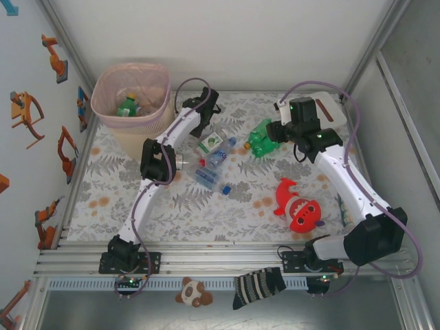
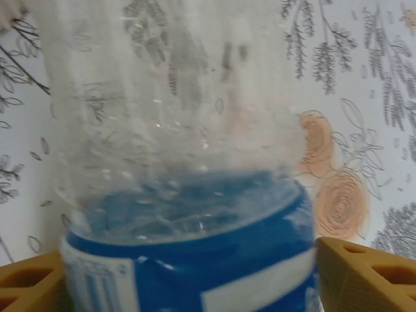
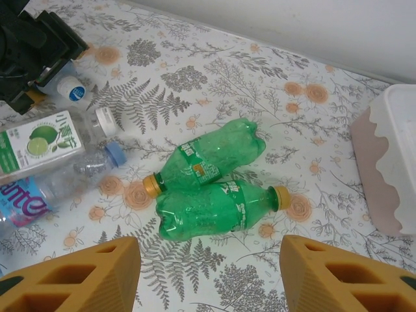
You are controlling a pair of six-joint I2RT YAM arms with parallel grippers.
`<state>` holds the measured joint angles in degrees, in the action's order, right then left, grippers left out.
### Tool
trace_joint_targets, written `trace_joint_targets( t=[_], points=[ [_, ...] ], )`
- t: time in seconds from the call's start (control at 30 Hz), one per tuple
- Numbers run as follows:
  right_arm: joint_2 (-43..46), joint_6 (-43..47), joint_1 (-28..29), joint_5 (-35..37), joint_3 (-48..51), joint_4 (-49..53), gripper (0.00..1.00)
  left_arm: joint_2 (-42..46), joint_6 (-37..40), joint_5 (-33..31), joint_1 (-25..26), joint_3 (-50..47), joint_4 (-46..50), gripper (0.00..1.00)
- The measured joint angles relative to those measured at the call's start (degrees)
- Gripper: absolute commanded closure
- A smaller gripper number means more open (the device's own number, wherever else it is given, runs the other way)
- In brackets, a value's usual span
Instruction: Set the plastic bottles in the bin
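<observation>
Since the left wrist camera is pretty much pressed up against it, a clear plastic bottle with a blue label (image 2: 188,195) is seen sitting right between the yellow fingers (image 2: 351,273) of the left gripper (image 2: 188,257). One finger is at each side of the label, but whether it's actually squeezed can't be told. From the top view that left gripper (image 1: 204,108) is found at the far side of the table, just right of the tall beige plastic bin with a pink liner (image 1: 141,125). A green bottle (image 1: 128,106) is already lying inside the bin.

The right gripper (image 3: 209,244) is held partly open with nothing in it, above two green plastic bottles with yellow caps (image 3: 214,205). They're laid side by side, touching, on the leaf-print tablecloth (image 3: 195,84). More clear bottles (image 1: 214,158) are scattered mid-table between the arms, the nearest close beside the bin. A red shark plush toy (image 1: 300,210) is parked nearer, on the right.
</observation>
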<state>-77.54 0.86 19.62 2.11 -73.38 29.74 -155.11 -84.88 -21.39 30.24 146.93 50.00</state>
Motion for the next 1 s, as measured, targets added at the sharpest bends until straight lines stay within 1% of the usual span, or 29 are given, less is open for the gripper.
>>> trace_joint_targets(
  t=[0.1,0.33,0.57,0.7,0.83,1.0],
  points=[
    [0.00,0.00,0.00,0.13,0.00,0.00,0.42,0.00,0.28,0.90,-0.24,-0.02,-0.44,0.33],
    [0.00,-0.02,0.00,0.15,0.00,0.02,0.43,0.07,0.68,1.70,-0.33,-0.20,-1.20,0.40],
    [1.16,-0.26,0.00,0.42,0.00,0.02,0.43,2.19,3.21,2.19,-0.15,-3.04,-2.86,0.42],
    [2.97,-0.46,0.00,0.72,0.00,0.07,0.43,4.74,6.64,3.06,0.44,-3.87,-4.81,0.42],
    [4.63,-0.48,0.00,1.64,0.00,0.50,0.44,9.16,11.30,4.37,1.73,-5.64,-8.31,0.43],
    [6.67,-0.50,0.00,2.71,0.04,0.96,0.44,15.02,19.69,7.91,3.72,-6.62,-13.73,0.45]
  ],
)
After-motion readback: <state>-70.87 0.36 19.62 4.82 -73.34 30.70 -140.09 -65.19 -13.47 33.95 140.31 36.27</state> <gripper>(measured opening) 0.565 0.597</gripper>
